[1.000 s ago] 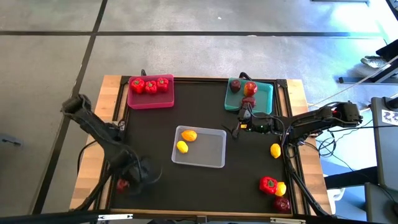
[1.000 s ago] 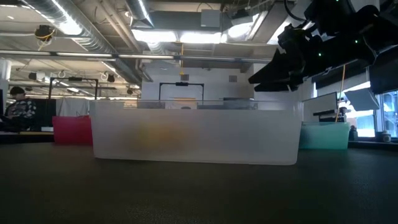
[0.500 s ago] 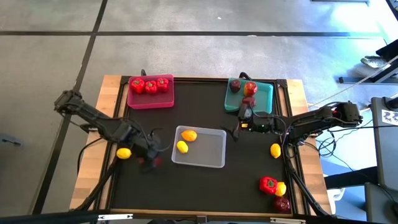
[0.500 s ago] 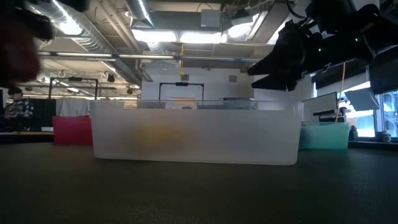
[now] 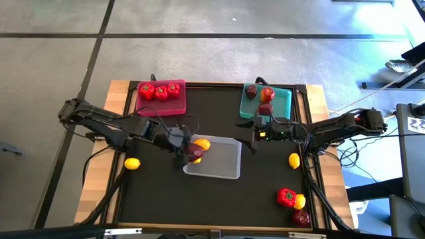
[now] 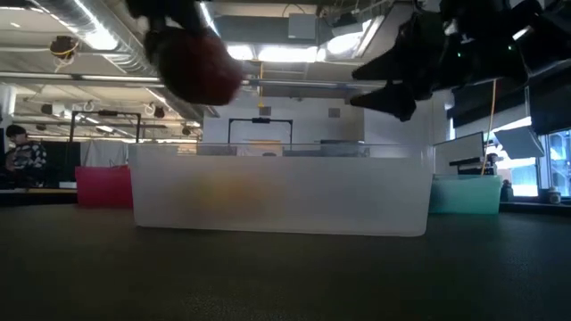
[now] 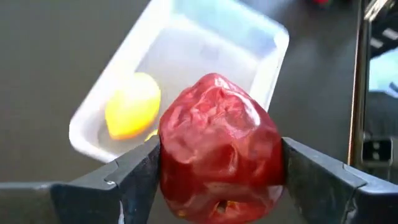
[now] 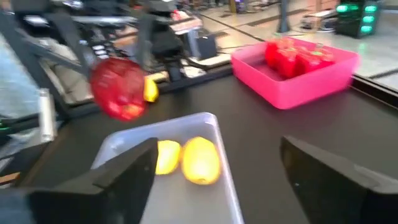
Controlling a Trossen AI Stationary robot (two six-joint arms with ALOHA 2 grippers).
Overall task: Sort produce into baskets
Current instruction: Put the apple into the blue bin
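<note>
Dark red apple in dark grey fingers. Yellow lemons in translucent white tray; red peppers in pink tray; teal tray at 1 o'clock.

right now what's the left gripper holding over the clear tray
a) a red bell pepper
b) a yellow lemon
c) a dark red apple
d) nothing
c: the left gripper is clamped on both sides of a dark red apple, with the clear tray and its lemons behind it.
</note>
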